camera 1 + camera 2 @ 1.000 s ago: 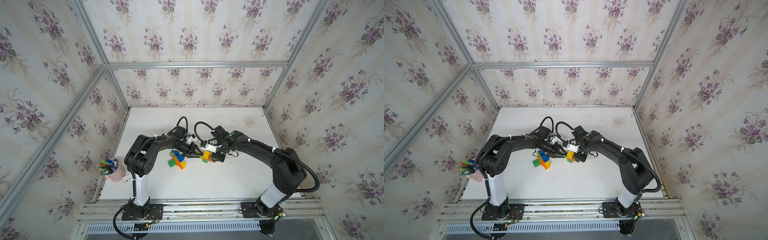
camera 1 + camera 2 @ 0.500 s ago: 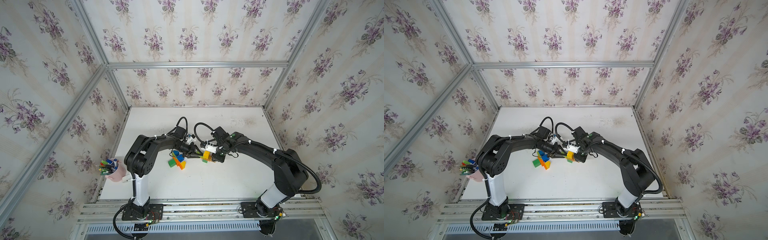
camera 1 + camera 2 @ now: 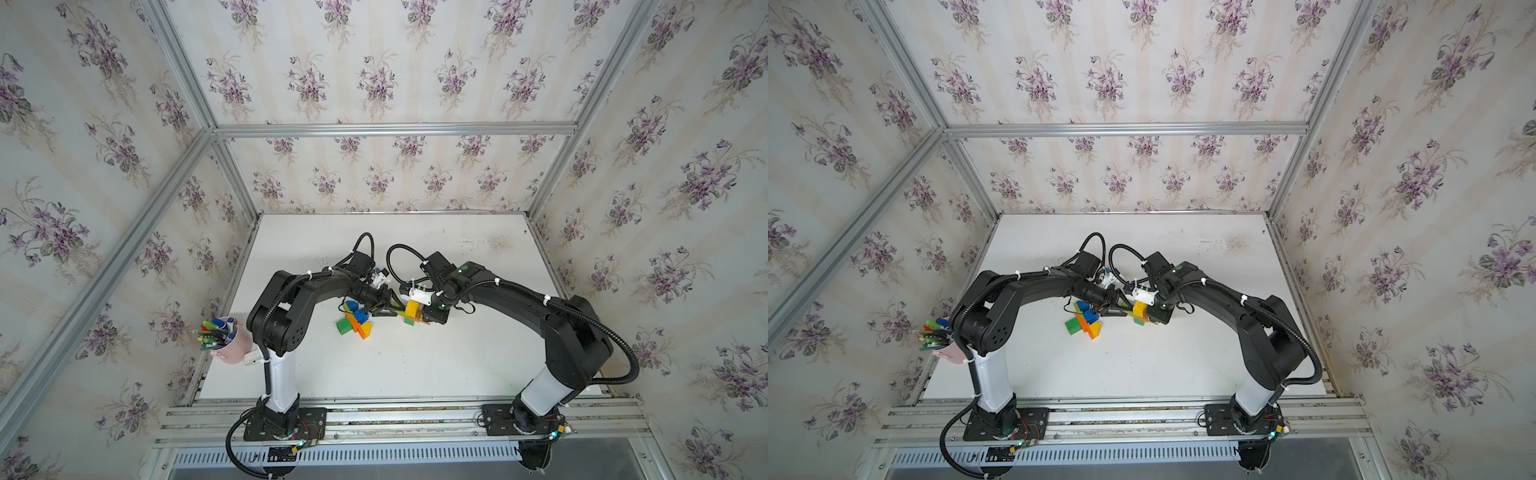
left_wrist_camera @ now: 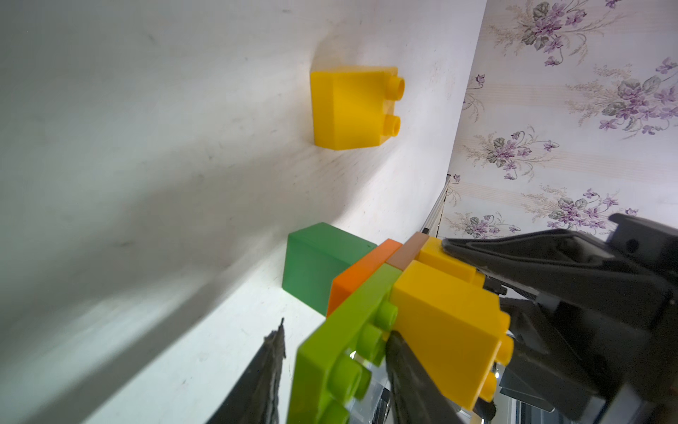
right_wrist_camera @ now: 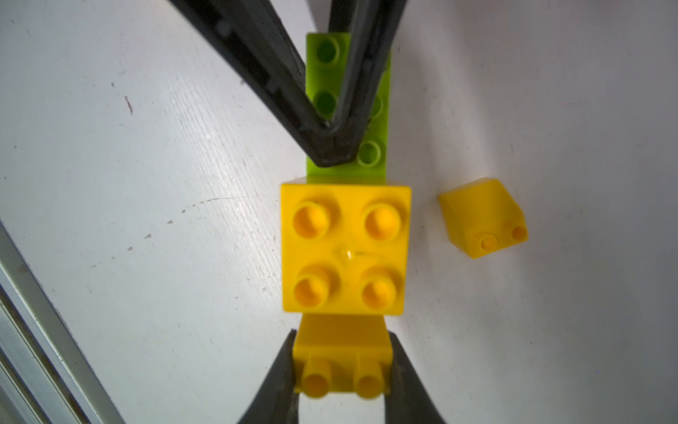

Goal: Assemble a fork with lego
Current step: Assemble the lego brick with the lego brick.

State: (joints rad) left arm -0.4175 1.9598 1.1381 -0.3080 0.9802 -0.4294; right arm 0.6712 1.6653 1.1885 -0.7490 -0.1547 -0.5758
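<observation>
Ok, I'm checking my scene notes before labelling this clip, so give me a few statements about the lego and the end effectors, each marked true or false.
1. The right end effector is shut on a small yellow brick. True.
2. The big yellow brick shows six studs. False: it shows four.
3. The left end effector is far from the lime green plate. False: its fingers stand on either side of that plate.
4. A loose yellow brick lies on the table, apart from the big yellow brick. True.
5. The pink cup holds lego. False: it holds coloured pens.
</observation>
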